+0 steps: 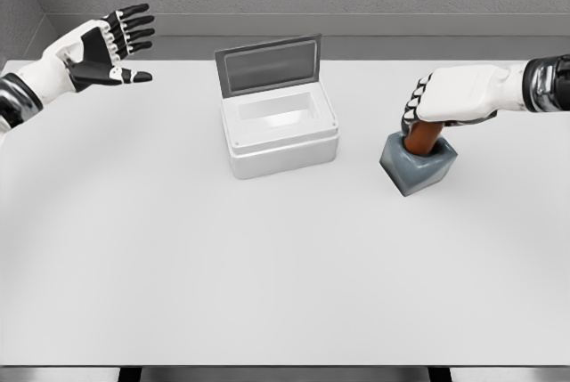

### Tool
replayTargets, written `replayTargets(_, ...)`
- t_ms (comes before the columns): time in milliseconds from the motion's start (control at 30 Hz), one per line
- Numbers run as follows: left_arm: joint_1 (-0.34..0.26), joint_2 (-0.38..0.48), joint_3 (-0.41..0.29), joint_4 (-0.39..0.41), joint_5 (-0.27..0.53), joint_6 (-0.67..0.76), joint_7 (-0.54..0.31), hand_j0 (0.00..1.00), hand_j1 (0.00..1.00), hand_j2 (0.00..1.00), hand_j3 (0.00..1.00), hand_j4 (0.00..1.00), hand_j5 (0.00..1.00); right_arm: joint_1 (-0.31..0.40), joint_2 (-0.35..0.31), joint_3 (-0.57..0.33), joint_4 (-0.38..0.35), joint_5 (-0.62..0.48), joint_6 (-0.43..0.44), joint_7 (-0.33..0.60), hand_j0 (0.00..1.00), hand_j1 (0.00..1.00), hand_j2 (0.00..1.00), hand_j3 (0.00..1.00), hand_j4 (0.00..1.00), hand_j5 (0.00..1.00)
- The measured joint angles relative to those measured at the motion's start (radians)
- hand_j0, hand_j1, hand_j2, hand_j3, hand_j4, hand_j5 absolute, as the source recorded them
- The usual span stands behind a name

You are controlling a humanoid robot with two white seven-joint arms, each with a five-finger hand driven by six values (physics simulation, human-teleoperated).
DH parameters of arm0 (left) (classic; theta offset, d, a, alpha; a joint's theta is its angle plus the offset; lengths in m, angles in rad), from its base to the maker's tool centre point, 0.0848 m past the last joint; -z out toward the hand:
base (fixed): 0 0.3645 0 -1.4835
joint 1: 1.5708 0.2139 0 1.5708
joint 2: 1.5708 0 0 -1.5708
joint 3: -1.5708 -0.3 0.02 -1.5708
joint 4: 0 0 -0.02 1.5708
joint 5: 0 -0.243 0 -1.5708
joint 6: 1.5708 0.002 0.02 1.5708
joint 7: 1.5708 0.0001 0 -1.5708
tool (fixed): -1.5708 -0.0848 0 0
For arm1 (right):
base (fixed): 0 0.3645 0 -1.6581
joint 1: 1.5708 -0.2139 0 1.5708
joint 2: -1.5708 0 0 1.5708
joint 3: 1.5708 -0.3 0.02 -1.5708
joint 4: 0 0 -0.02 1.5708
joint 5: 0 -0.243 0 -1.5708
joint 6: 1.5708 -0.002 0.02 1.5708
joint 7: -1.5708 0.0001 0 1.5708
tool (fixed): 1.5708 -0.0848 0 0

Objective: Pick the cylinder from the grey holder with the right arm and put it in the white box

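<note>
A brown cylinder (422, 138) stands tilted in the grey holder (418, 168) on the right side of the white table. My right hand (427, 101) sits over the cylinder's top, fingers curled around it, with its arm coming in from the right edge. The white box (279, 140) stands open at the table's centre back, its grey lid (268, 64) raised behind it. My left hand (114, 46) hovers at the far left above the table's back corner, fingers spread and holding nothing.
The white table (267, 266) stretches wide in front of the box and holder. A grey wall runs behind the table's back edge. The box lies to the left of the holder with a gap of table between them.
</note>
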Motion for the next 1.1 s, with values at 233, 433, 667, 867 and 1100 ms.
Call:
replayTargets(233,0.0,-0.002,-0.001,0.007,-0.001,0.001,0.0,1.0,1.0,1.0,1.0,1.0,1.0,-0.006,-0.001,-0.001,-0.005,0.003,0.0,0.0,0.53,0.53,0.53,0.53,0.53,0.53)
replayTargets(433,-0.003,-0.002,-0.001,0.007,-0.001,0.001,0.0,1.0,1.0,1.0,1.0,1.0,1.0,-0.021,-0.006,-0.006,-0.007,0.002,0.0,0.0,0.53,0.53,0.53,0.53,0.53,0.53)
replayTargets(667,-0.005,-0.012,-0.002,0.007,-0.001,0.002,-0.001,1.0,1.0,1.0,1.0,1.0,1.0,-0.044,-0.016,-0.012,-0.03,0.0,0.0,0.0,0.53,0.53,0.53,0.53,0.53,0.53)
replayTargets(867,-0.002,-0.019,-0.002,0.007,-0.001,0.001,-0.001,1.0,1.0,1.0,1.0,1.0,1.0,-0.058,-0.015,-0.012,-0.035,0.0,0.0,0.0,0.53,0.53,0.53,0.53,0.53,0.53)
replayTargets(1100,-0.002,-0.018,-0.002,0.006,-0.001,0.001,-0.001,1.0,1.0,1.0,1.0,1.0,1.0,-0.081,0.02,-0.013,-0.023,0.001,0.0,0.0,0.53,0.53,0.53,0.53,0.53,0.53)
